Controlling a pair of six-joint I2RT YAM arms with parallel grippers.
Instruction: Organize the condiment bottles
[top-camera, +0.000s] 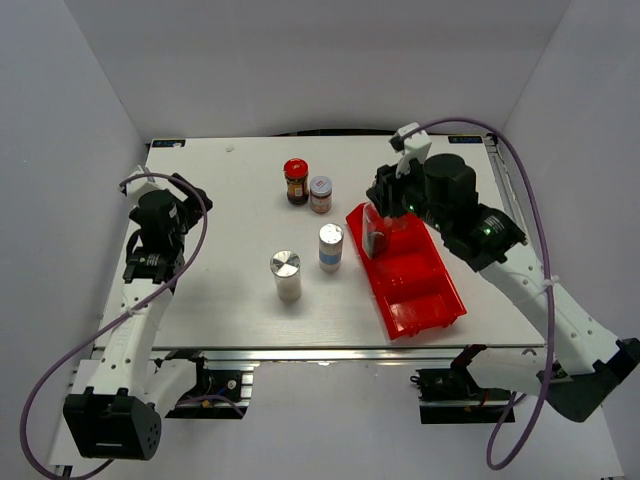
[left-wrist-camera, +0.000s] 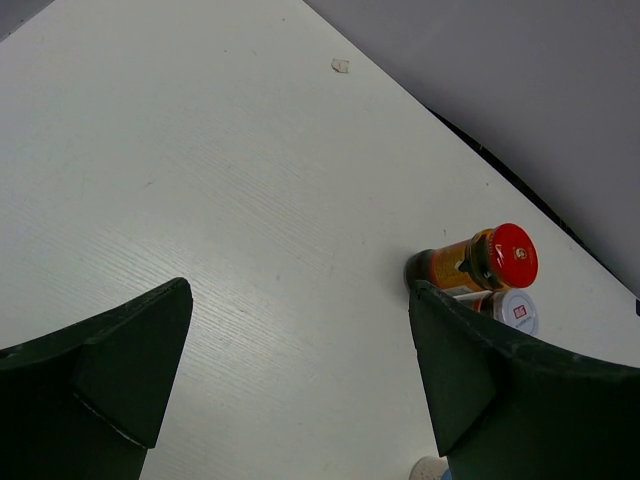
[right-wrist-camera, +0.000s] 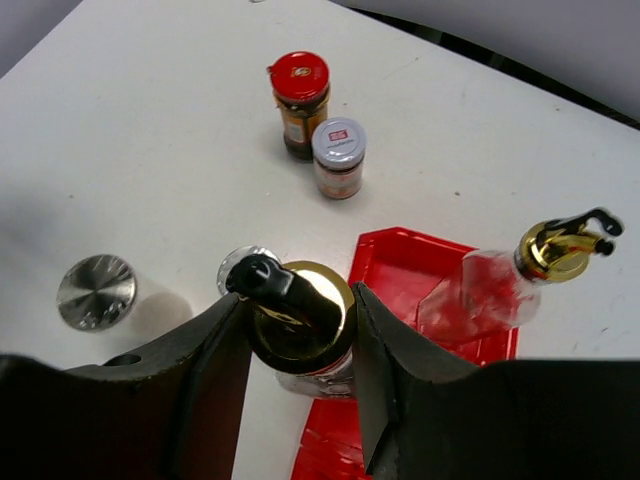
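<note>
The white surface (top-camera: 220, 310) carries everything, with the two arms rising from its near edge. The left arm (top-camera: 150, 260) stands over the left side, and the left fingers (left-wrist-camera: 455, 380) are spread wide apart with nothing between them, only bare surface below. The right arm (top-camera: 500, 250) reaches in over the far end of a long red bin (top-camera: 420, 295), which lies slantwise on the right half of the surface. The right fingers (right-wrist-camera: 215, 370) are closed snugly on the neck of a clear glass bottle (right-wrist-camera: 300, 310) with a gold stopper, held upright at the bin's far left edge; whether its base touches the bin floor is hidden. A second glass bottle (right-wrist-camera: 485, 290), also gold-stoppered, has its base inside the far end of the bin, just beside the held one. Left of the bin two silver-topped shakers stand upright on the surface: the nearer shaker (top-camera: 286, 276) sits alone toward the middle, and the blue-labelled shaker (top-camera: 331, 247) stands between it and the bin, close to the bin but apart from it. Farther back, the red-lidded jar (top-camera: 296, 181) and the grey-lidded jar (top-camera: 321, 194) stand side by side, touching or nearly so. A tiny white scrap (left-wrist-camera: 341, 66) lies near the far edge.
</note>
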